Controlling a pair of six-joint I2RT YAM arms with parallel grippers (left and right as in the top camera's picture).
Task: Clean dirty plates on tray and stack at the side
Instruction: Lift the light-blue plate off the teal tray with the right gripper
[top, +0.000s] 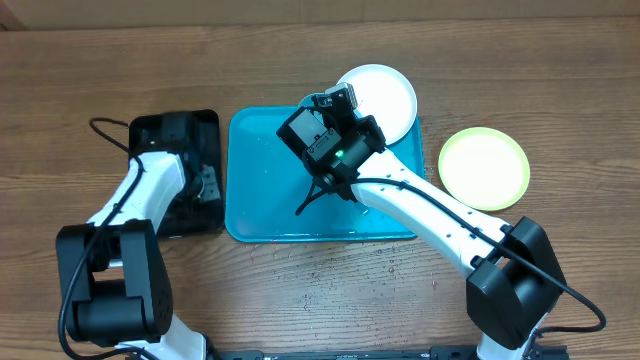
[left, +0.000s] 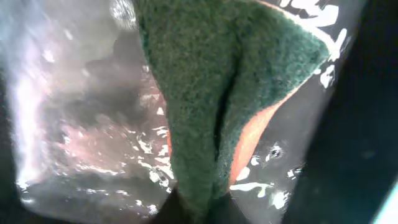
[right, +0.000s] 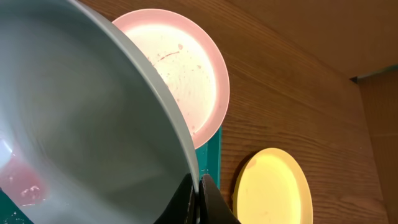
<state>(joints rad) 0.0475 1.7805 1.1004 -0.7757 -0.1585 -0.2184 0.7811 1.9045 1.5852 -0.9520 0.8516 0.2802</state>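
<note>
1. Both claws are loaded. The left claw sits over the small black plastic tray. Judging by the crease in it, the claw is pinching a green-faced orange scouring sponge, though its fingers are barely visible.
2. The right claw is pressed onto the rim of the pale blue round plastic plate, held tilted above the large turquoise rectangular tray.
3. The step in hand, as I read it, is letting go of the sponge to re-grip it. The sponge should lift clear of the wet black tray before crossing.
4. The blue plate is best held over the turquoise tray so drips land there, with its face angled towards the left arm.
5. Wiping should run away from the pinched rim, since a hard push near the far edge could lever the plate out of such a thin grip.
6. The white round plate, smeared red, rests on the tray's far corner. The pale yellow plate lies apart on the wooden table, a likely spot for the stack.
</note>
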